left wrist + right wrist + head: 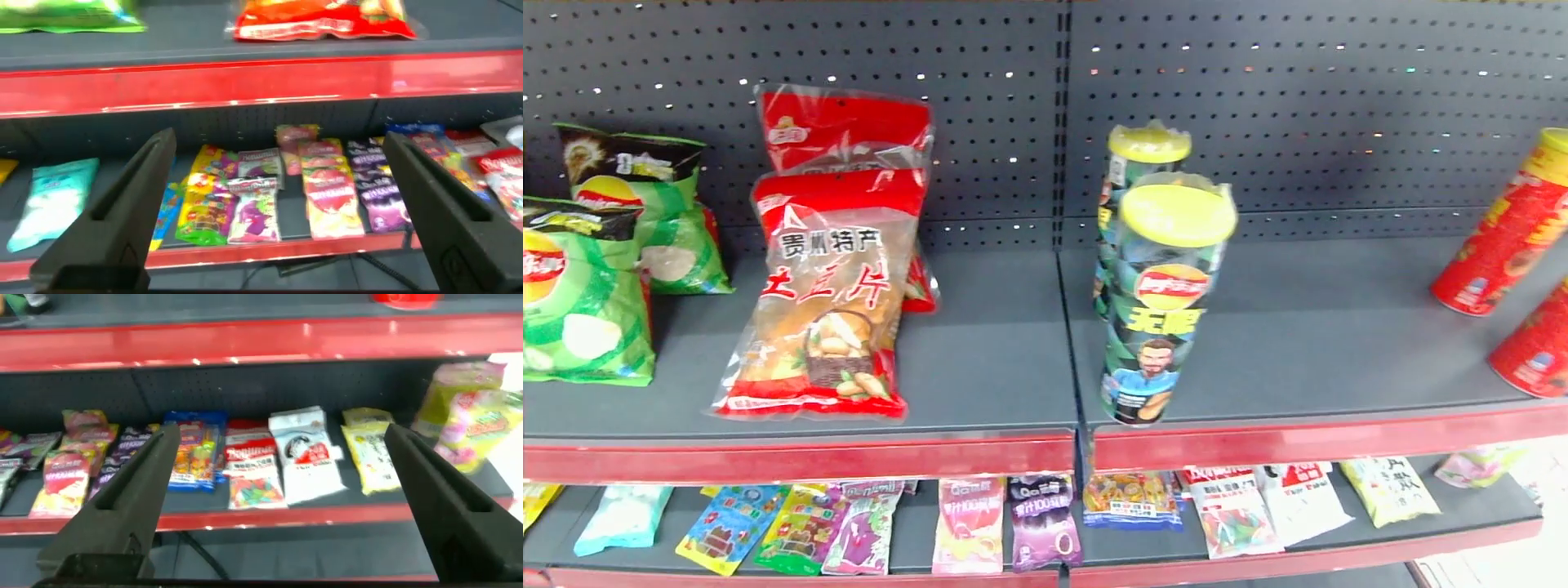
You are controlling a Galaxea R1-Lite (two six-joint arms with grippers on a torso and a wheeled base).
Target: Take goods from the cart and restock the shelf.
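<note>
Judging by the stock on the shelf (pixel 980 359), we expect two kinds of goods: tall cans and soft bags. The green can (pixel 1168 302) with the yellow lid stands upright near the front edge, a second one just behind it. Such a can looks stiff and light but smooth and easy to tip, so we would clasp it around the middle of the body, not by the lid. The red bag (pixel 825 302) sits to its left with another behind, and green bags (pixel 580 302) are at the far left. These look puffy, slick and easily crushed, best pinched at the top seam. Red cans (pixel 1503 229) are at the far right. Both arms hang low before the lower shelf of candy packets (pixel 245 204) — the left gripper (pixel 278 139) and right gripper (pixel 282 429) are each spread wide, holding nothing.
</note>
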